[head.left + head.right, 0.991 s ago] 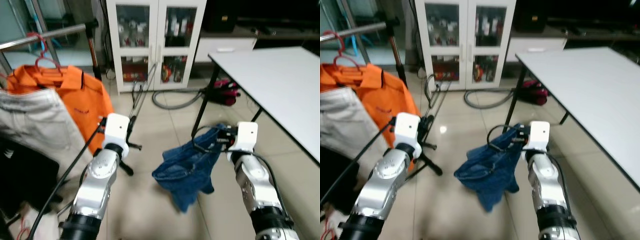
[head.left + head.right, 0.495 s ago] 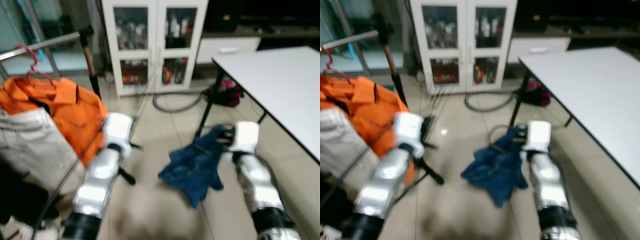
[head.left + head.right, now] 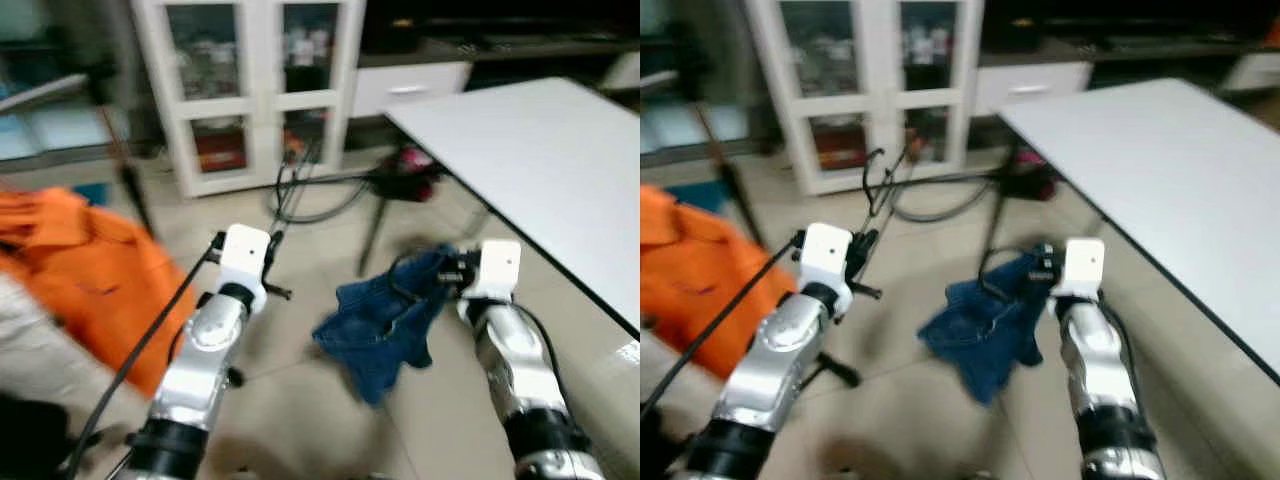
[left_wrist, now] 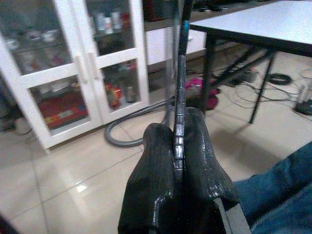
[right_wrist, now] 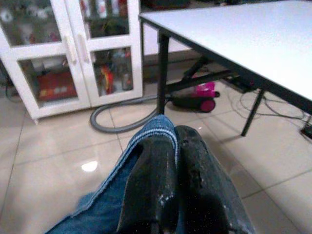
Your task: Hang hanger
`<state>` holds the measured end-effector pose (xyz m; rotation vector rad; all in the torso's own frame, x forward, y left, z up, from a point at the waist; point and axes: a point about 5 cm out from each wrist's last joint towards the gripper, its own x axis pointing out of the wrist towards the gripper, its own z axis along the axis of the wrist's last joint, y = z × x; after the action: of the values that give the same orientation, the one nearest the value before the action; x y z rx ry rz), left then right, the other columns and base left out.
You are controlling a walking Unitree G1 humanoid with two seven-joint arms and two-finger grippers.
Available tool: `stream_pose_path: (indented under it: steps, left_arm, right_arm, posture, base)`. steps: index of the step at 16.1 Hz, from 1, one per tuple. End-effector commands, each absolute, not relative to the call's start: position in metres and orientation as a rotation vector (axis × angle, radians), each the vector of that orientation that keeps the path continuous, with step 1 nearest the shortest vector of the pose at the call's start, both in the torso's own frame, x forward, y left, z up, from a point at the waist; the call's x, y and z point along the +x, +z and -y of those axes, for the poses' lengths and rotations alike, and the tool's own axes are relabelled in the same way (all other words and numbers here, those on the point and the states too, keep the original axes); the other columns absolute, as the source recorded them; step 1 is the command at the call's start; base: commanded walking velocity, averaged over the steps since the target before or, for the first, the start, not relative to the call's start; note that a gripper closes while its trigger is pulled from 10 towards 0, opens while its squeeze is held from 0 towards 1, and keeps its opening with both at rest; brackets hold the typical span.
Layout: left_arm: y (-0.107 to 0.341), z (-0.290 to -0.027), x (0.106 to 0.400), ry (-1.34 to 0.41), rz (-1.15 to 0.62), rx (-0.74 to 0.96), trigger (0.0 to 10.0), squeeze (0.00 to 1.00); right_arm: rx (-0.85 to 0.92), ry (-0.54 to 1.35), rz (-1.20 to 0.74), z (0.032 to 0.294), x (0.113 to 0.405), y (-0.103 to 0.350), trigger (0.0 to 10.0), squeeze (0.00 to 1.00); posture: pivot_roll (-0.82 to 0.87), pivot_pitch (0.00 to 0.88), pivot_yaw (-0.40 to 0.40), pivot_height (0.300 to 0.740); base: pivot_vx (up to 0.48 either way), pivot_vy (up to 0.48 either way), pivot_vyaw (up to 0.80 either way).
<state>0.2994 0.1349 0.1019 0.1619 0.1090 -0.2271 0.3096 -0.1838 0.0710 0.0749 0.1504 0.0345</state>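
The left claw (image 4: 176, 146) pinches a thin, stiff, light hanger (image 4: 179, 73) rising toward twelve o'clock, while the right claw (image 5: 174, 146) is clamped on limp, floppy jeans (image 3: 385, 320) dangling above the floor, best held by the waistband.
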Motion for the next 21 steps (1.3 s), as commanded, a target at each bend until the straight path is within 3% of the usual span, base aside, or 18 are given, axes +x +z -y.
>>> stream_pose_path:
  steps: [1, 13, 19, 21]
  left_arm:
    - [0.102, -0.138, 0.299, -0.216, -0.112, 0.166, 10.0, 0.0]
    - [0.098, -0.142, 0.299, -0.211, -0.125, 0.173, 10.0, 0.0]
    - [0.102, -0.146, 0.3, -0.176, -0.096, 0.159, 10.0, 0.0]
    - [0.102, -0.145, 0.3, -0.173, -0.094, 0.161, 10.0, 0.0]
  right_arm:
    - [0.072, 0.04, -0.12, 0.182, 0.311, 0.077, 0.0, 0.0]
    - [0.055, 0.02, -0.115, 0.185, 0.309, 0.076, 0.0, 0.0]
    - [0.041, 0.035, -0.102, 0.182, 0.309, 0.078, 0.0, 0.0]
    - [0.017, 0.043, -0.027, 0.183, 0.32, 0.1, 0.0, 0.0]
  posture:
    - [-0.02, 0.0, -0.046, 0.74]
    - [-0.02, 0.0, -0.055, 0.74]
    - [-0.02, 0.0, -0.057, 0.74]
    - [-0.02, 0.0, -0.056, 0.74]
  base:
    - [0.0, 0.0, -0.76]
    - [0.0, 0.0, -0.76]
    - [0.0, 0.0, 0.0]
    - [0.0, 0.0, 0.0]
